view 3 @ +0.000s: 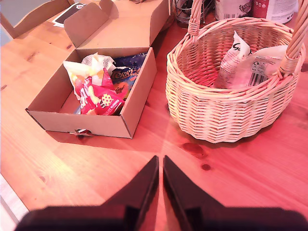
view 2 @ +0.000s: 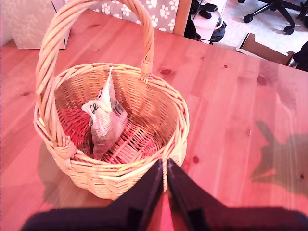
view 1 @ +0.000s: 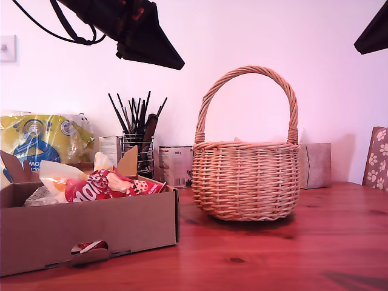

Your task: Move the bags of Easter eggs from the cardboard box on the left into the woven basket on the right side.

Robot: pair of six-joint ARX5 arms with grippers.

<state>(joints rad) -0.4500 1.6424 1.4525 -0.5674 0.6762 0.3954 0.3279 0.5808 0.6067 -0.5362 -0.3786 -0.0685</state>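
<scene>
Exterior view, nearest first: the cardboard box [view 1: 85, 233] sits on the desk [view 1: 273, 254] at the exterior view's left, low and wide, its tab slot facing the camera. A red bag of Easter eggs [view 1: 100, 185] with white lettering lies heaped above its rim beside pale crinkly packets. Bare wood separates the box from the woven basket [view 1: 245, 179], which stands upright to the exterior view's right, handle arching tall. Behind are a yellow-and-blue bag [view 1: 42, 139], a holder of brushes [view 1: 138, 136], a tin [view 1: 174, 165] and a small grey-brown box [view 1: 316, 165].

My second gripper [view 3: 160, 166] hangs above open desk, fingers pressed together and empty. Beyond it the box holds the red bag and a dark blue bag [view 3: 126, 77]; the basket holds whitish-silver bags [view 3: 236, 60].

My first gripper [view 2: 164, 168] hangs over the basket's near rim, fingers together, pinching nothing. One whitish-silver bag leans against the wall inside, long axis nearly upright.
</scene>
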